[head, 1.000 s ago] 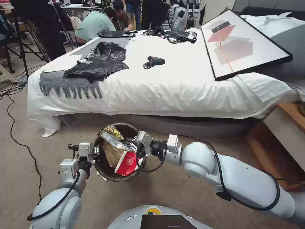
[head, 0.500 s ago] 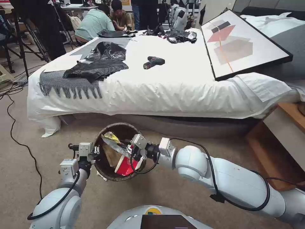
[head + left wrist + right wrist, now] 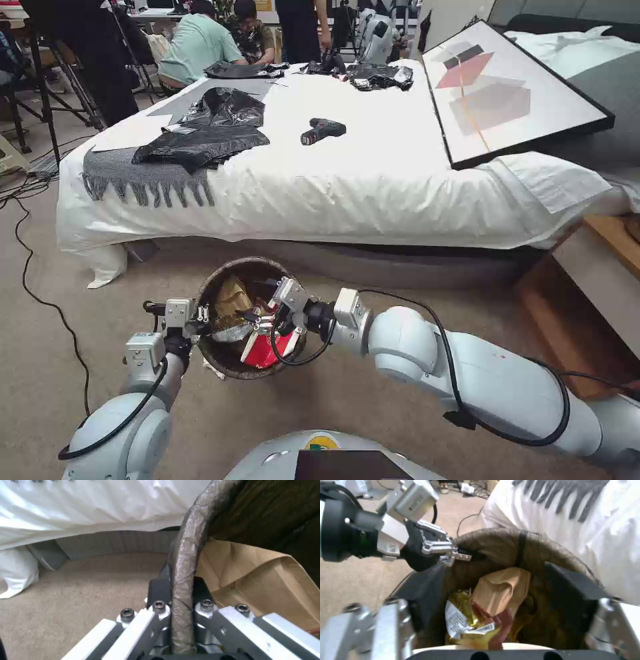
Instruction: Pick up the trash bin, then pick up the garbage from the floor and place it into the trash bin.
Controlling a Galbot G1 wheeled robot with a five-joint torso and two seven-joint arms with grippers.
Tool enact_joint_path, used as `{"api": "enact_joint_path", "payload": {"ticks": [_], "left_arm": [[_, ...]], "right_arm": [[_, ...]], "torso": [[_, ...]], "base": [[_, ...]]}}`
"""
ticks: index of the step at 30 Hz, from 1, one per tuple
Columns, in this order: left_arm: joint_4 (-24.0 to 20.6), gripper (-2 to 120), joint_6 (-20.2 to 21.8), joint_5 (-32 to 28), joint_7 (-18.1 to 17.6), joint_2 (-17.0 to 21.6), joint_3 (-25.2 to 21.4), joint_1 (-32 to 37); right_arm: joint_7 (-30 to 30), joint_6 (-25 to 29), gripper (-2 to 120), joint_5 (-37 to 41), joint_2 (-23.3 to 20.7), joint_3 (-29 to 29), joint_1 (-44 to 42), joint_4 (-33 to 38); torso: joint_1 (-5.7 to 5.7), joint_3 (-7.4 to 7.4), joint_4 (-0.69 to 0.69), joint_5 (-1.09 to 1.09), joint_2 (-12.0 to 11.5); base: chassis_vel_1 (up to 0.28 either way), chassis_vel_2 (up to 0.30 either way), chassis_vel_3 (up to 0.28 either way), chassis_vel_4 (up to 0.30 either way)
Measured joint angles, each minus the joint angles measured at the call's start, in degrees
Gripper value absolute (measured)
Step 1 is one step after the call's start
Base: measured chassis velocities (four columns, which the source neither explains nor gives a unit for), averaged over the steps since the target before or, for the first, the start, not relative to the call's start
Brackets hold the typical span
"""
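The trash bin (image 3: 248, 262), round with a dark bag over its rim, hangs just above the carpet in front of the bed. My left gripper (image 3: 200, 319) is shut on its near-left rim; in the left wrist view the left gripper (image 3: 181, 590) pinches the bag-covered rim (image 3: 186, 555). Over the bin's mouth my right gripper (image 3: 265, 319) is open, with nothing held between its spread fingers (image 3: 568, 587). Garbage lies inside the bin: a brown paper bag (image 3: 501, 587), a yellow wrapper (image 3: 466, 625) and a red-and-white carton (image 3: 267, 348).
A bed with a white sheet (image 3: 347, 193) stands just behind the bin. On it lie black plastic bags (image 3: 200, 143), a grey fringed cloth (image 3: 127, 173), a drill (image 3: 322, 130) and a framed picture (image 3: 507, 87). A cable (image 3: 40, 293) runs over the carpet at left. A wooden ledge (image 3: 600, 280) is at right.
My right gripper has opened and let go of the yellow wrapper, which has dropped down into the bin. The left gripper and the bin have not moved.
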Motion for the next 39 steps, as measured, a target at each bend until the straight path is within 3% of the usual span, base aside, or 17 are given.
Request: {"api": "enact_joint_path", "payload": {"ticks": [7,13,28,32,39], "left_arm": [[0.15,0,-0.03,-0.01,0.02,-0.03,-0.03,-0.07],[0.16,0,-0.04,-0.01,0.05,-0.08,-0.03,-0.08],[0.16,0,-0.08,0.01,0.07,-0.3,-0.04,-0.07],[0.03,0,-0.08,-0.04,0.01,-0.21,-0.33,0.0],[0.01,0,-0.13,-0.07,-0.03,-0.31,-0.35,0.05]], "right_arm": [[0.5,0.11,99,1.12,-0.18,2.19,0.01,1.8],[0.78,0.12,100,2.11,-0.65,4.02,-0.09,3.26],[1.79,3.1,100,10.0,-5.39,16.45,-4.42,8.25],[2.72,7.79,100,6.37,-8.47,21.08,-12.43,8.3],[7.36,13.94,100,0.33,-8.84,22.49,-19.31,8.51]], "torso": [[0.0,0.0,0.0,0.0,0.0],[0.0,0.0,0.0,0.0,0.0],[0.0,0.0,0.01,0.01,0.0],[0.0,0.0,-0.01,0.01,0.0],[0.0,0.0,0.0,0.01,0.0]], "base": [[0.0,0.0,0.0,0.0],[0.0,0.0,0.0,0.0],[0.0,0.0,0.0,0.0],[0.0,0.0,0.0,0.0],[0.0,0.0,0.0,0.0]]}}
